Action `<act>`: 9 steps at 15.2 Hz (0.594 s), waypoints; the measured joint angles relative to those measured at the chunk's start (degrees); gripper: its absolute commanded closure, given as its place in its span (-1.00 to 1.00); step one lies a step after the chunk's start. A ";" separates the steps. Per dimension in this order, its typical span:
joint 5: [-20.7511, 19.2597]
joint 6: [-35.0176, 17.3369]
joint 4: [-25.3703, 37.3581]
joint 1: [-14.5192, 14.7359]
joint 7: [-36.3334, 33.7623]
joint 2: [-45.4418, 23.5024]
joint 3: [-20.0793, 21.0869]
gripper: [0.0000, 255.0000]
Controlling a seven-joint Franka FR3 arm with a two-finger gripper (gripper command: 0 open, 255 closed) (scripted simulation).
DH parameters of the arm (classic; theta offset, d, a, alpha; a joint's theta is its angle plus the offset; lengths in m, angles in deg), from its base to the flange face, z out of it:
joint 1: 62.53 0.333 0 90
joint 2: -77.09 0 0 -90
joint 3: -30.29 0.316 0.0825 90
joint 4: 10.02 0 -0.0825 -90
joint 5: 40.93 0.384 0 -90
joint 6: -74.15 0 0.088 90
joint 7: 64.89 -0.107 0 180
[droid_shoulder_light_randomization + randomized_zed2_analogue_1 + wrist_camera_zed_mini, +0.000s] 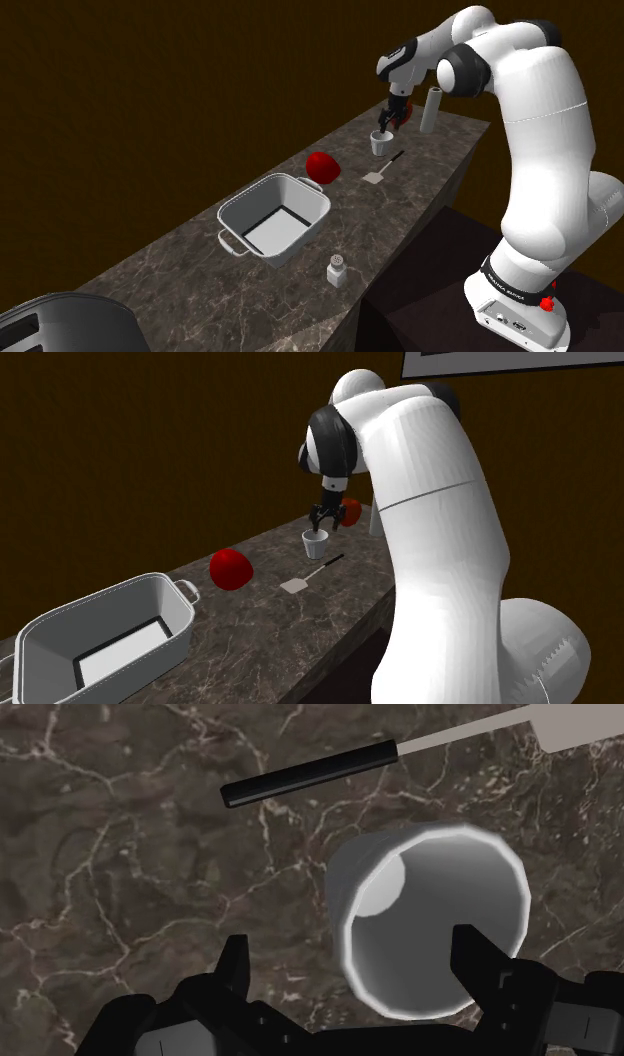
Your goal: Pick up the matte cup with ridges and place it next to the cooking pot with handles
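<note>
A small white cup (382,143) stands upright on the dark marble counter (200,270), near its far end. My black gripper (391,120) hangs open just above the cup, pointing down. In the wrist view, the cup (430,919) shows its hollow inside, and its near wall lies between the spread fingers of the gripper (355,966). One fingertip (475,959) is over the cup's mouth and the other is outside it; neither touches it. The white rectangular pot with handles (275,215) sits mid-counter. In the second exterior view, the gripper (324,517) is over the cup (316,544), with the pot (110,637) at lower left.
A black-handled spatula (383,168) lies just beside the cup. A red round object (318,165) sits between cup and pot, and another red object (349,512) is behind the gripper. A white cylinder (433,110) stands at the counter's far end, a shaker (338,270) near the front edge.
</note>
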 measured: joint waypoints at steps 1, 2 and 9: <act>0.19 -0.65 -0.44 0.03 0.20 -0.26 0.11 -1.00; 0.32 -1.16 -0.84 0.04 0.37 -0.41 0.18 -1.00; 0.87 -2.75 -1.51 0.13 0.66 -1.37 0.56 -1.00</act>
